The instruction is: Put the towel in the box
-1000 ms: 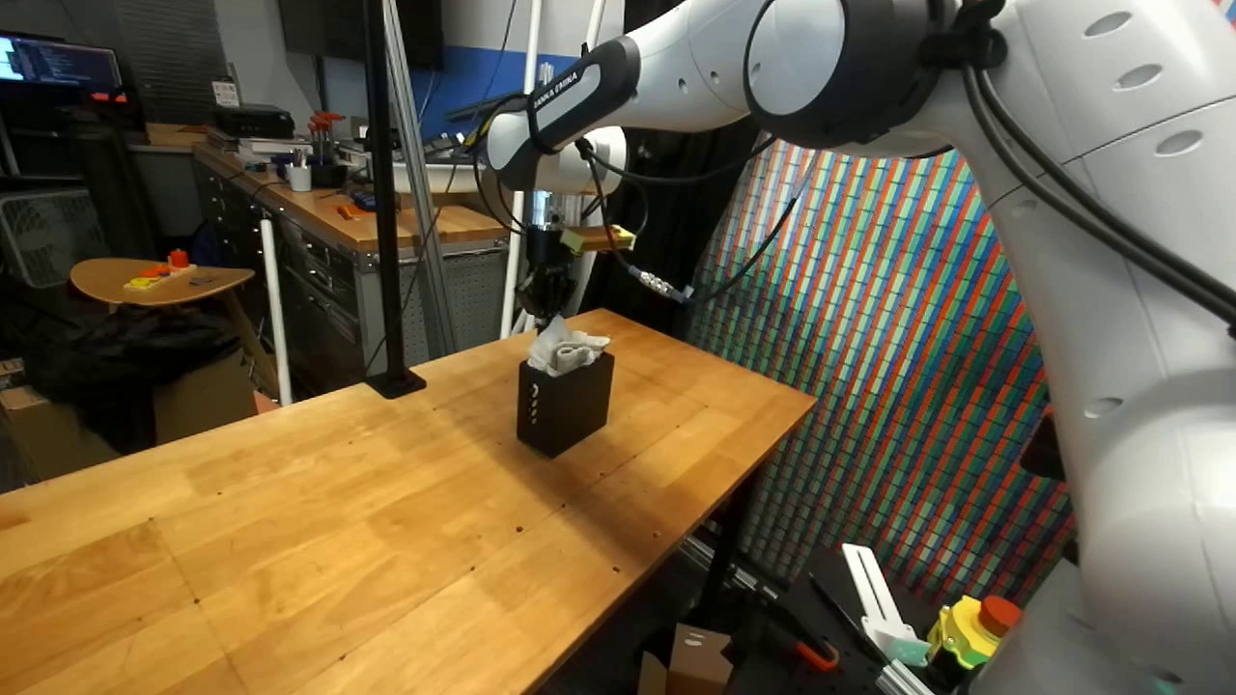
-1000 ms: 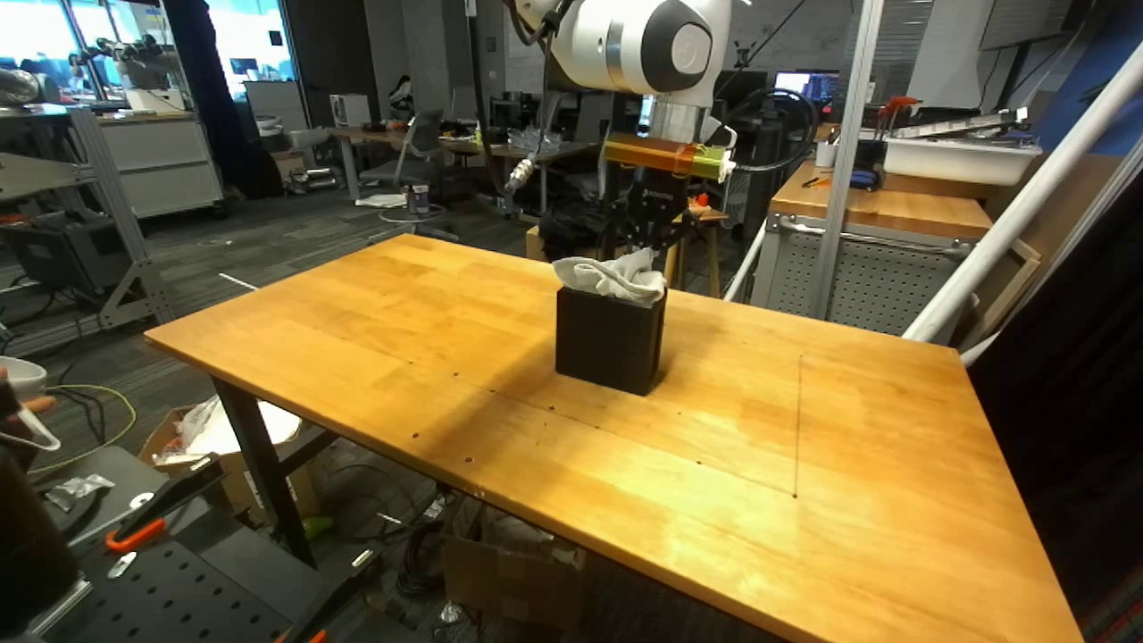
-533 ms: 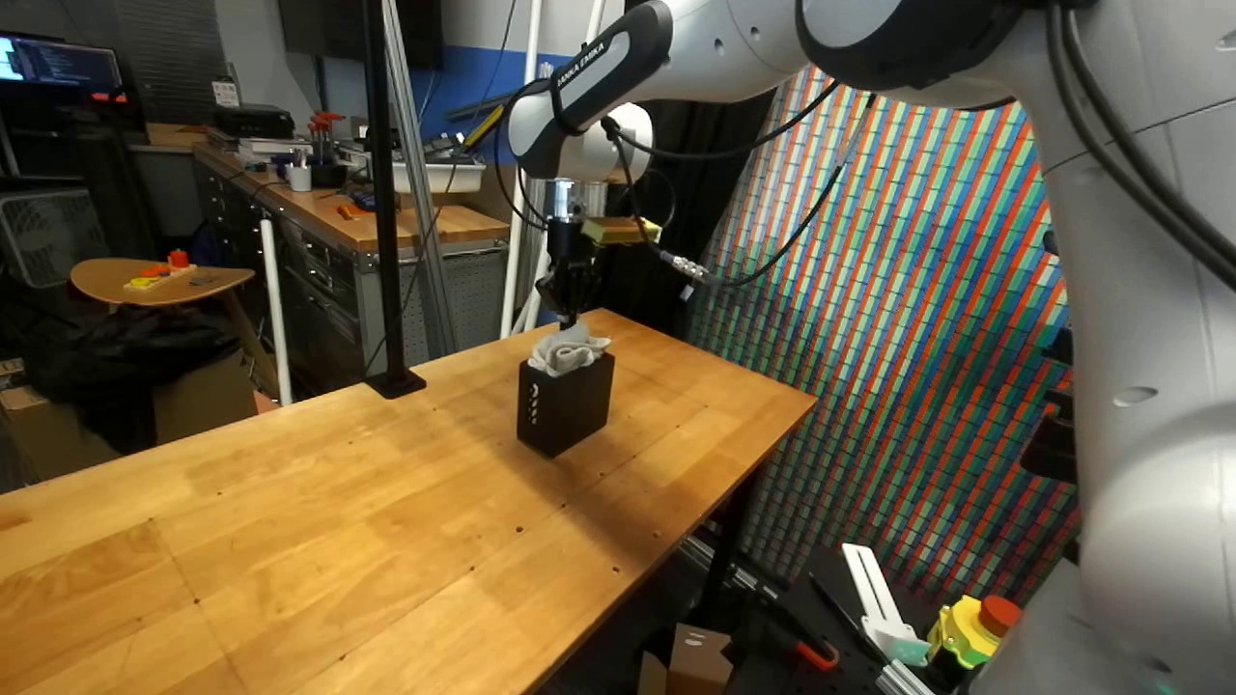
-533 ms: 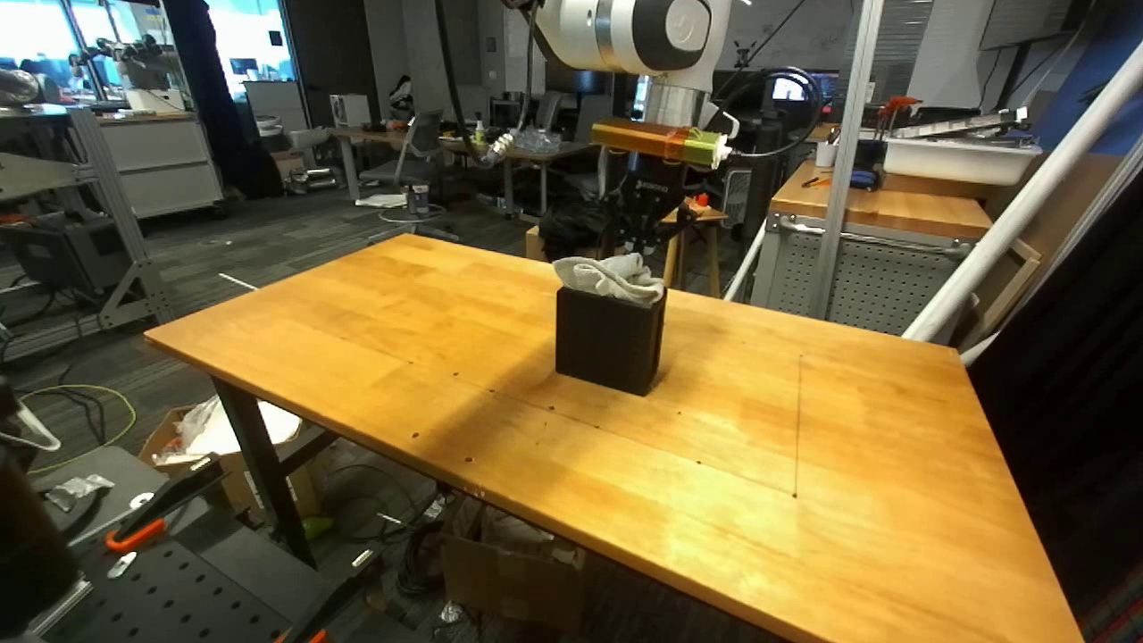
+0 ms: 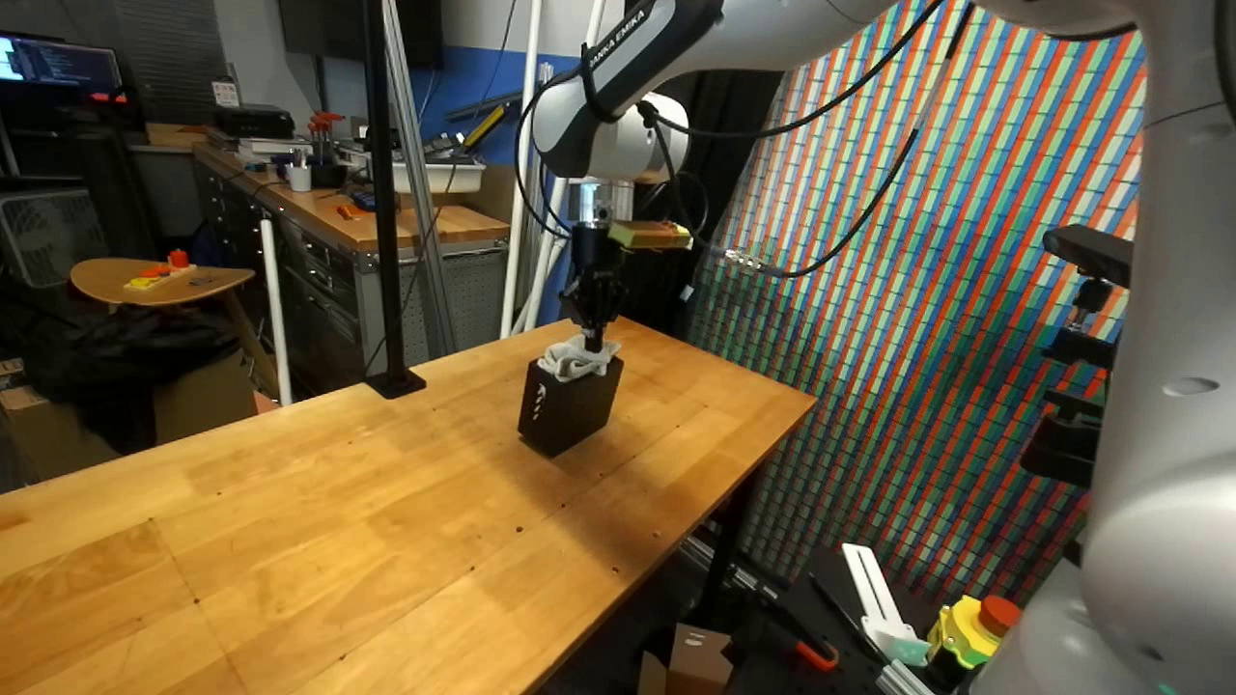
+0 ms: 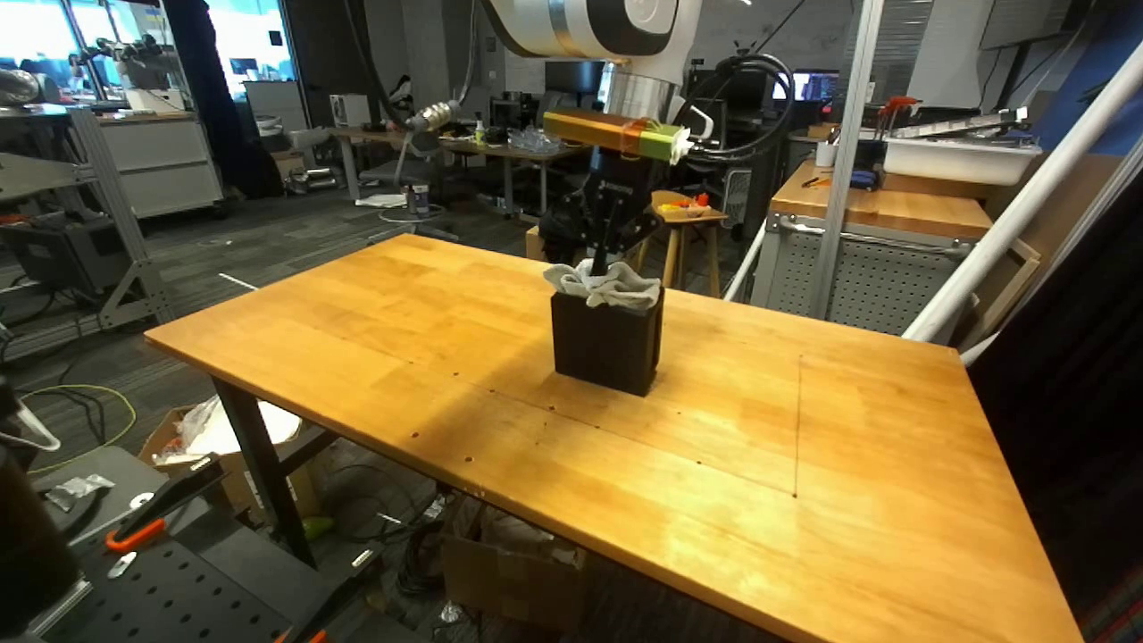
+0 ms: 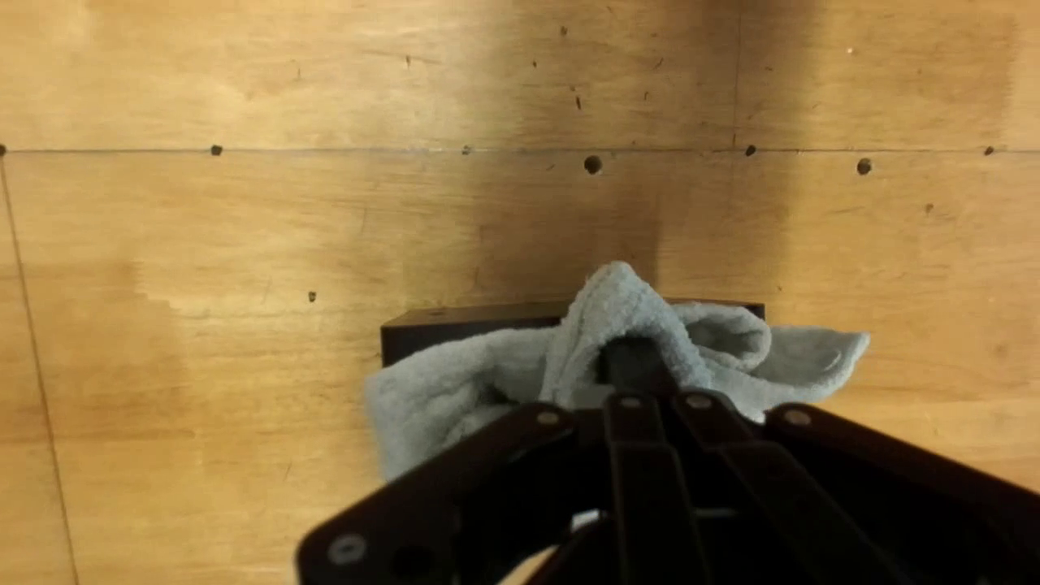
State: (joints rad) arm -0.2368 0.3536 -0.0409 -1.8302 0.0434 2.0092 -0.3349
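The towel [image 5: 568, 360] is bunched in the mouth of the black box [image 5: 572, 410], with rumpled folds standing above the rim in both exterior views. In an exterior view, cloth [image 6: 625, 288] overhangs the top of the box [image 6: 604, 344], which leans slightly. My gripper [image 6: 600, 266] points straight down with its fingers together and their tips pushed into the folds. From the wrist view, the towel [image 7: 463, 366] wraps around the gripper's tips [image 7: 639, 364], and a corner sticks out past the box edge [image 7: 479, 318]. How deep the cloth sits inside is hidden.
The box stands on a wooden table [image 5: 338, 502]. A black post [image 5: 391, 319] rises from the table's back edge. A white bin [image 6: 964, 161] rests on a side bench. An emergency-stop button [image 5: 997, 615] is near the robot base.
My gripper has shifted sideways into the towel. The towel's raised peak has flattened, and the top of the box has tipped slightly.
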